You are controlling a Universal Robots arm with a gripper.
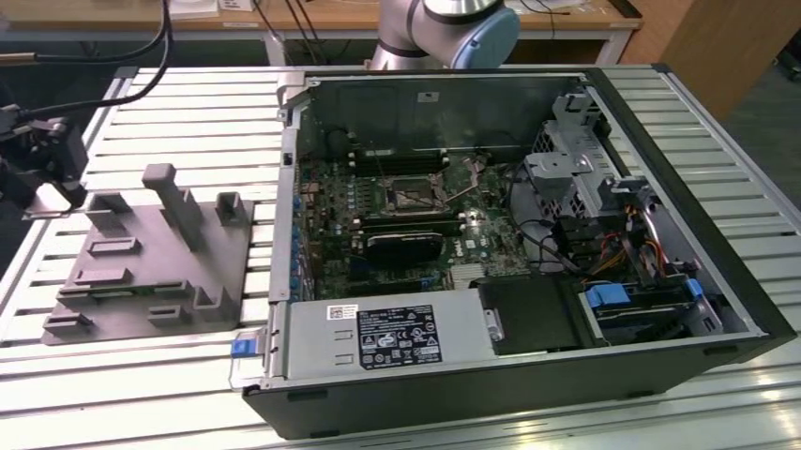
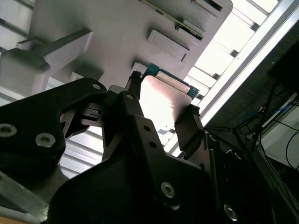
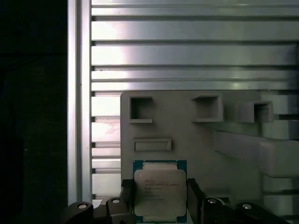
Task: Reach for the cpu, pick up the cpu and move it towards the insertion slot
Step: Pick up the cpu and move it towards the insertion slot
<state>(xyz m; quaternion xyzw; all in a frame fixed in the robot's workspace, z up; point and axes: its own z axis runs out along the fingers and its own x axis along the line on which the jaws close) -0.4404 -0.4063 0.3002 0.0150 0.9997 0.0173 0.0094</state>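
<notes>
The cpu point(image 3: 160, 190), a flat square chip with a silvery top and a thin green-blue rim, sits between my gripper's point(image 3: 160, 198) two black fingers point(image 3: 126, 196), which press against its opposite edges. The second wrist view shows the same grip: the cpu point(image 2: 164, 98) is clamped in the gripper point(image 2: 161, 106). In the exterior view my gripper point(image 1: 51, 192) hangs at the far left, just beyond the grey fixture's point(image 1: 150, 253) left edge, a pale chip at its tips. The insertion slot point(image 1: 407, 194), a shiny square frame with a dark centre, lies on the motherboard near the exterior view's middle.
The open computer case point(image 1: 526, 375) fills the exterior view's right, with black memory slots, a drive cage point(image 1: 569, 169) and a power supply point(image 1: 388, 337) inside. Upright posts point(image 1: 169, 197) rise from the grey fixture. Everything rests on a slatted metal table point(image 1: 188, 112).
</notes>
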